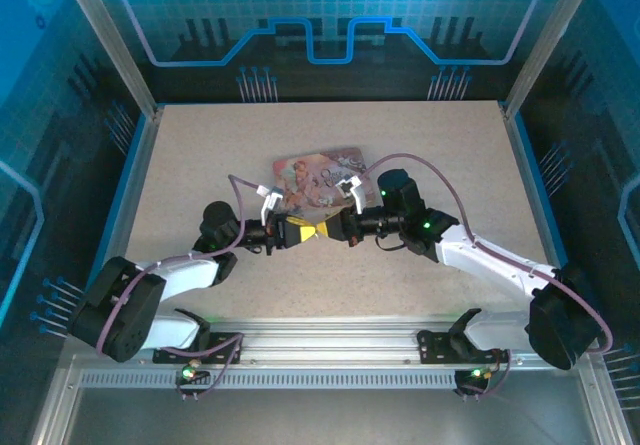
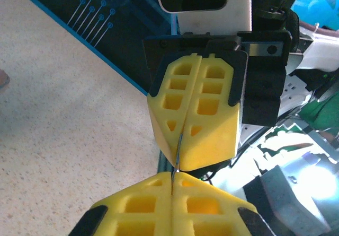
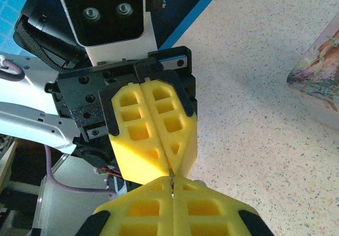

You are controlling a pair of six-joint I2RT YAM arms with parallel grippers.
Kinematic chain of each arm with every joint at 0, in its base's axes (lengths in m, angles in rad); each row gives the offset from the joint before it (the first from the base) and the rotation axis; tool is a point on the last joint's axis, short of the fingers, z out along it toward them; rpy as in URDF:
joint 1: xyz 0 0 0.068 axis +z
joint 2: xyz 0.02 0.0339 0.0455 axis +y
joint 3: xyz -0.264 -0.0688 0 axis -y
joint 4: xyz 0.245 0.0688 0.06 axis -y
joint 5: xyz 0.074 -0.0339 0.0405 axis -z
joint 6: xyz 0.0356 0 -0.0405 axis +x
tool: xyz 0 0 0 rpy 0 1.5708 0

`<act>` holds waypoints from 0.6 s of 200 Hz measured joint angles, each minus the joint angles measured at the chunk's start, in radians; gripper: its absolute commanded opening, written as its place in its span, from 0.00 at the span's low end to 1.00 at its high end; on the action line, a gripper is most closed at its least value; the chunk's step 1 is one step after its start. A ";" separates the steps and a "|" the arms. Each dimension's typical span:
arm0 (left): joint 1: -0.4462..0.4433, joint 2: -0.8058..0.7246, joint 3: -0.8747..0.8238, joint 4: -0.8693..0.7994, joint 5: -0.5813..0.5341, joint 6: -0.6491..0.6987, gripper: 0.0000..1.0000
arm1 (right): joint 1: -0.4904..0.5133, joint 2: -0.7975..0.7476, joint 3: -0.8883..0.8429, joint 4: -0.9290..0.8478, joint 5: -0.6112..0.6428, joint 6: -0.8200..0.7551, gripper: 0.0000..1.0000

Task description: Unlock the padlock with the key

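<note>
- The key [image 2: 177, 152], a thin dark-grey metal strip that we are seeing edge-on, is bridging the meeting point of the two sets of yellow fingertips over the speckled tabletop [image 1: 200, 155].
- The left gripper [image 2: 173, 182] is pressing its fingers together on the near end of the key, and the strip is disappearing into the seam between them.
- The right gripper [image 2: 178, 164] is facing it tip to tip. Its fingers are likewise squeezed together, with the far part of the key running up along their seam.
- In the right wrist view we are catching only a small metal glint where the two sets of tips are touching.
- We are unable to tell where the padlock is sitting.
- From above, both arms are reaching inward, and the grippers are meeting near the middle of the tabletop, just in front of the pink illustrated tin [image 1: 320, 177].
</note>
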 measured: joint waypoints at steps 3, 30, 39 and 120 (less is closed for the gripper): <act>0.000 0.000 0.000 -0.001 0.000 -0.001 0.00 | 0.000 0.000 0.000 0.000 0.000 0.000 0.00; 0.000 -0.002 0.000 -0.009 -0.001 -0.002 0.00 | 0.000 0.000 0.000 -0.003 0.007 0.002 0.07; 0.000 -0.005 0.000 -0.020 -0.005 -0.001 0.00 | 0.000 0.000 0.000 -0.008 0.016 0.011 0.24; 0.000 -0.279 0.002 -0.530 -0.203 0.226 0.00 | 0.016 -0.003 0.004 -0.202 0.451 0.122 0.65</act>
